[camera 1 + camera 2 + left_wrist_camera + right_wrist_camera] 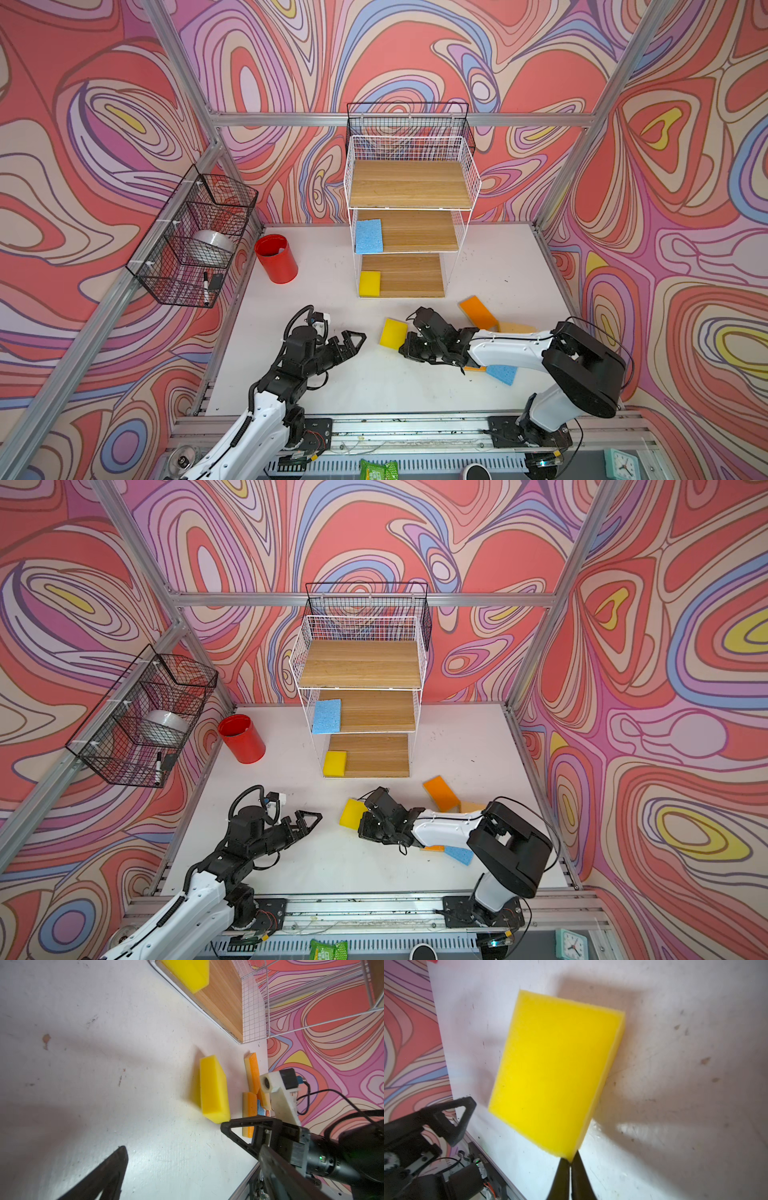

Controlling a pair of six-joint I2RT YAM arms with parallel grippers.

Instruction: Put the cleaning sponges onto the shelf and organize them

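Note:
My right gripper (571, 1160) is shut on one corner of a bright yellow sponge (556, 1072), which tilts up off the white table; both top views show this sponge (392, 332) (352, 812) in front of the shelf. The white wire shelf (409, 183) has a light blue sponge (368, 236) on its middle board and a yellow sponge (369, 284) on its bottom board. An orange sponge (478, 311) lies right of the shelf. Another blue sponge (500, 372) and an orange one (473, 368) peek from under the right arm. My left gripper (353, 338) (174, 1140) is open and empty, left of the held sponge.
A red cup (276, 259) stands left of the shelf. A black wire basket (195, 241) on the left wall holds a white bowl and a marker. Another black basket (409, 120) hangs behind the shelf top. The table's front rail (415, 428) carries both arm bases.

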